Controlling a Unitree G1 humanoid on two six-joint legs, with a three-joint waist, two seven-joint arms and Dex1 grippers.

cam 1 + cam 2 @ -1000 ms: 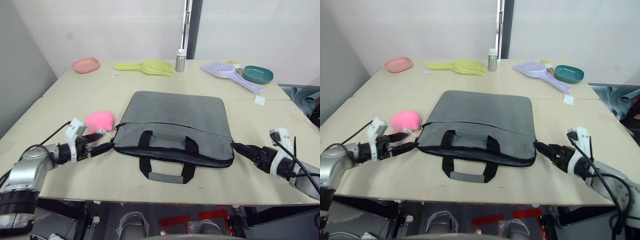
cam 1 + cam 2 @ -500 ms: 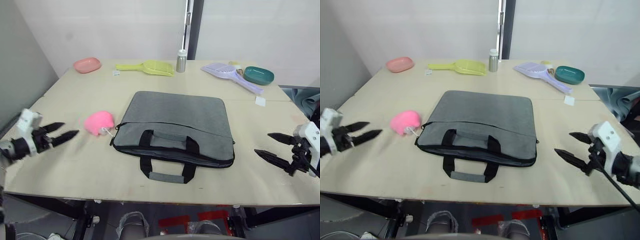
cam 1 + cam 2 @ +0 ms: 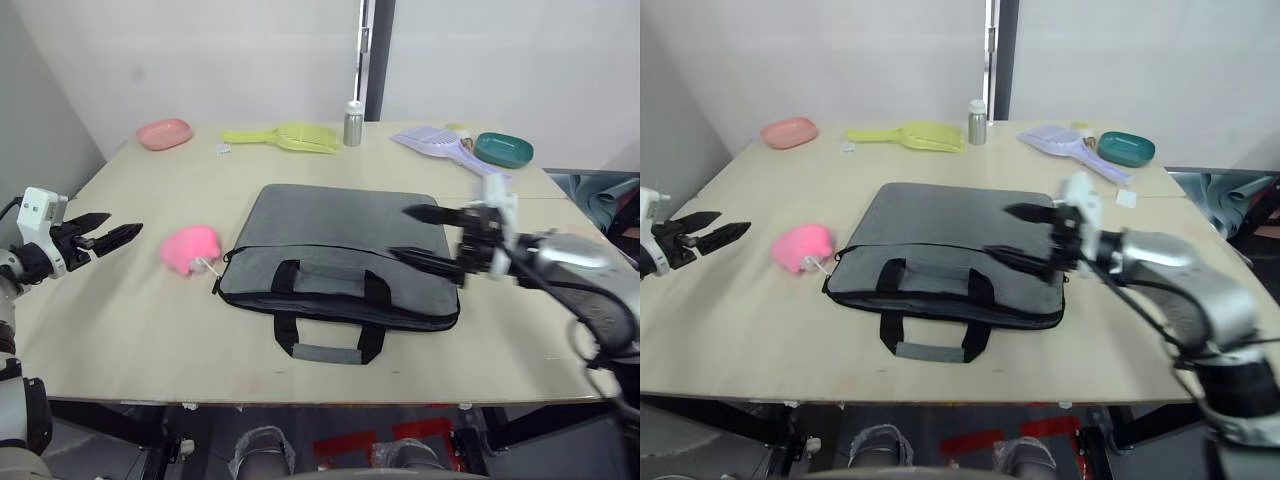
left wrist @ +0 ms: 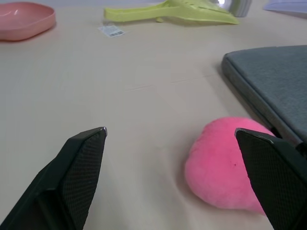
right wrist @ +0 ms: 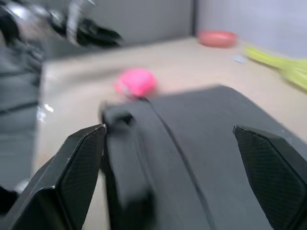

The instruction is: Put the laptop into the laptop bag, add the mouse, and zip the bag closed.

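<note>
The grey laptop bag (image 3: 345, 245) lies flat mid-table, black handles toward the front edge, the pink fluffy mouse at its left end. My right gripper (image 3: 408, 235) hovers open over the bag's right part, fingers pointing left, nothing between them. My left gripper (image 3: 112, 232) is open above the table's left edge, well left of the mouse; its wrist view shows the mouse (image 4: 225, 167) and the bag's corner (image 4: 273, 81) ahead. The laptop is out of view.
Along the far edge sit a pink dish (image 3: 165, 132), a yellow scoop (image 3: 285, 137), a metal bottle (image 3: 352, 123), a purple scoop (image 3: 440, 142) and a teal dish (image 3: 504, 150). Bare tabletop lies left of the bag and in front of it.
Both grippers left the bag's ends and opened. The right one then swung from the table's right edge in over the bag. The left one moved up and out to the left edge.
</note>
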